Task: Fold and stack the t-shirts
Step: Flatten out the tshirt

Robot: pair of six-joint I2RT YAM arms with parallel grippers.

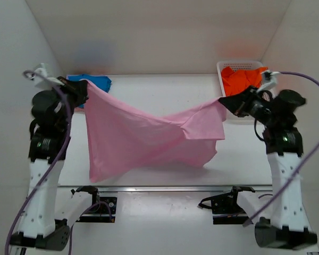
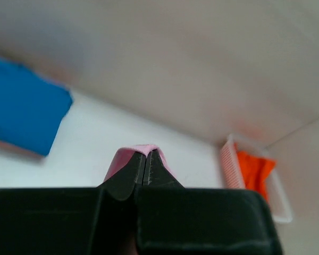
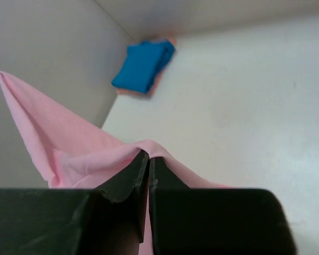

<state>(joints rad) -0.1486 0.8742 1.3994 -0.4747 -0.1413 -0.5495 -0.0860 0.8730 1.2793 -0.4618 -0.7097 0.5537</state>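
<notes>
Evidently the left end effector [image 1: 85, 87] and right end effector [image 1: 222, 101] pinch the pink t-shirt [image 1: 138, 133] aloft (nine and three o'clock) to spread it.

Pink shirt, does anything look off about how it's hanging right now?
Yes. The pink shirt, pinched by the left gripper and right gripper, sags between them and looks twisted. Its right half is doubled over on itself, while the left half hangs open. It isn't spread evenly for folding.
</notes>
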